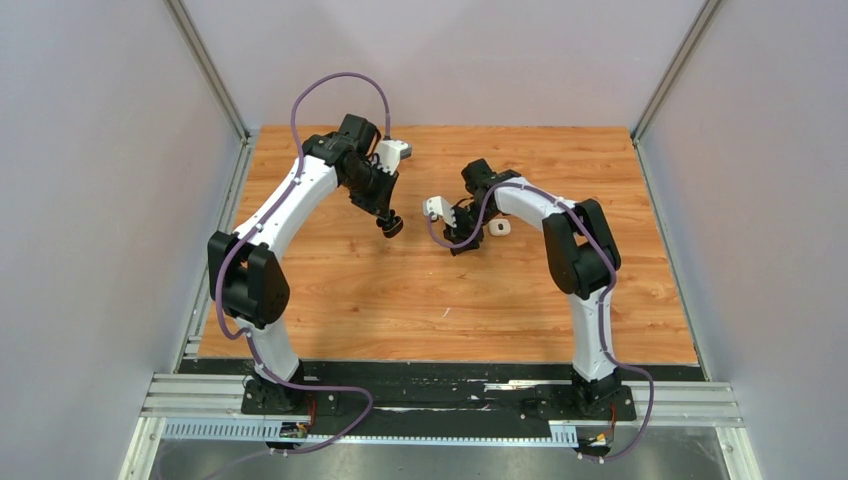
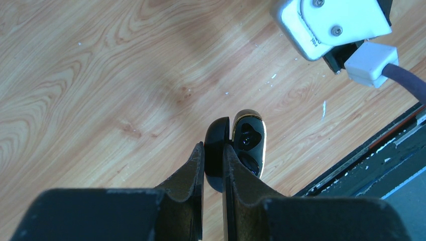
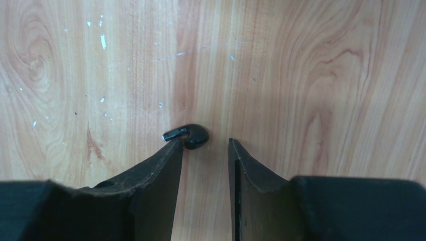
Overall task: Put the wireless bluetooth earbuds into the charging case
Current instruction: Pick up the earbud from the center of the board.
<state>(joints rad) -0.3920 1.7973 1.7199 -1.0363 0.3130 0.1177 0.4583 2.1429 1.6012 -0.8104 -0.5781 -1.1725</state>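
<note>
My left gripper [image 2: 213,146] is shut on the lid of a black charging case [image 2: 248,143], which hangs open above the table. The case's gold-rimmed half faces sideways and shows two dark hollows. From above, the case [image 1: 392,226] sits at the tip of the left gripper [image 1: 388,222], left of table centre. A black earbud [image 3: 190,135] lies on the wood, touching the tip of the left finger of my right gripper [image 3: 206,141]. That gripper stands open and low over the table, with nothing between its fingers. In the top view it [image 1: 458,243] hides the earbud.
A small white rounded object [image 1: 499,227] lies on the wooden table [image 1: 400,300] just right of the right wrist. The right arm's white camera housing [image 2: 331,22] and its cable are close to the held case. Grey walls enclose three sides.
</note>
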